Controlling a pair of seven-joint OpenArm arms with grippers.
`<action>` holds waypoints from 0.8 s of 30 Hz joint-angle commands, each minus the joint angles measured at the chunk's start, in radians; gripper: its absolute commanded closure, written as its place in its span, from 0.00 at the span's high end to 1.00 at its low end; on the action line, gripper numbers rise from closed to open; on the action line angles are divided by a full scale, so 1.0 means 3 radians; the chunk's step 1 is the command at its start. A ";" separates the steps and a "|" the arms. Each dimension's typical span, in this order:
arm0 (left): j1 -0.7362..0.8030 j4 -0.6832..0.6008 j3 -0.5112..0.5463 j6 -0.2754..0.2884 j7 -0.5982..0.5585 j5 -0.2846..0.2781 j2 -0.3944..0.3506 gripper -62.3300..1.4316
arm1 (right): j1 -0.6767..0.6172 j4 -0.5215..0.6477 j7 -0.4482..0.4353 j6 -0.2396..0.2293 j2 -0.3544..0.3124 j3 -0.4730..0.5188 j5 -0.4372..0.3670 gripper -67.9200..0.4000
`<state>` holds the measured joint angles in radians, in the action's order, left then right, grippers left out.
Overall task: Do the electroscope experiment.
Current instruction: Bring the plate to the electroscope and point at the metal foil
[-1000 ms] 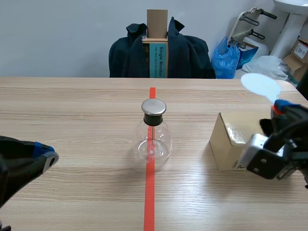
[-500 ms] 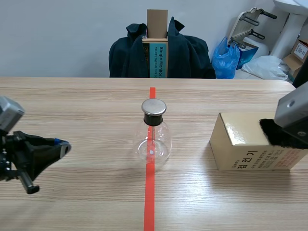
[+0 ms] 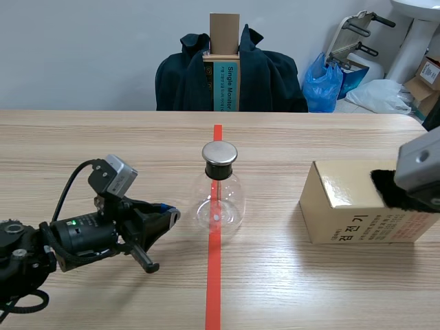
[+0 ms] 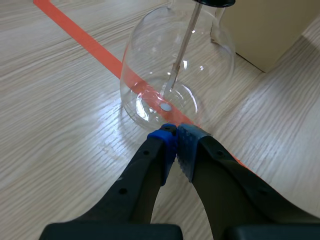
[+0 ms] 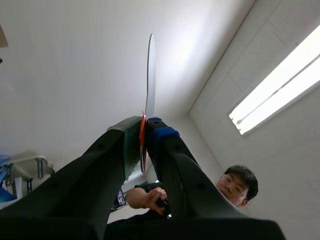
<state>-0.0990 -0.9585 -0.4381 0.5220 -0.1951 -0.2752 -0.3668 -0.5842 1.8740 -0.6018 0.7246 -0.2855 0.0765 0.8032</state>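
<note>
We see the electroscope (image 3: pixel 218 196), a clear round glass flask, upright at the middle of the wooden counter (image 3: pixel 103 148). It sits on the orange-red tape line (image 3: pixel 214 275) that runs from six to twelve o'clock. A flat metal cap (image 3: pixel 219 152) closes its neck, and a thin metal rod (image 4: pixel 182 47) hangs from the cap down into the bulb.

The left arm (image 3: pixel 75 237) lies low across the counter from about eight o'clock of the flask. The left hand (image 3: pixel 168 216) points at the base of the flask from its nine o'clock side. In the left wrist view this hand (image 4: pixel 175 145) has its two blue-padded fingers pressed together with nothing between them. The tips are just beside the glass, and a narrow strip of counter shows between them and it.

At three o'clock of the flask, well apart from it, a tan cardboard box (image 3: pixel 357 203) rests on the counter. The right arm (image 3: pixel 418 168) comes in over the box's three o'clock end.

In the right wrist view the right hand (image 5: pixel 145 125) points upward toward the ceiling. Its fingers are clamped on the orange-red stem of a pale disc (image 5: pixel 150 70), which we see edge-on rising past the fingertips. A person (image 5: pixel 235 185) shows beyond the fingers.

At twelve o'clock, past the counter's far edge, a dark jacket (image 3: pixel 275 79) is draped over a chair (image 3: pixel 225 34). A blue bag (image 3: pixel 323 82) lies toward two o'clock.
</note>
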 commanded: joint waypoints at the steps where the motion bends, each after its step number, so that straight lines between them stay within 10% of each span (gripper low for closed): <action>1: -0.0023 -0.0071 0.0009 -0.0042 -0.0061 -0.0011 0.0023 0.07 | 0.0144 0.0015 0.0050 0.0093 -0.0009 -0.0039 -0.0033 0.03; 10: -0.0023 -0.0071 0.0003 -0.0137 -0.0085 0.0013 0.0057 0.07 | 0.0455 -0.0088 0.0441 -0.0402 0.0309 -0.0563 0.0763 0.03; 24: -0.0019 -0.0071 0.0003 -0.0137 -0.0083 0.0036 0.0057 0.07 | 0.0776 -0.1208 0.0655 -0.0477 0.0380 -0.0914 0.1231 0.02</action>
<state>-0.0998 -0.9581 -0.4446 0.4744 -0.2070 -0.2577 -0.3519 -0.3782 1.4879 -0.4088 0.5732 -0.1585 -0.1986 1.1786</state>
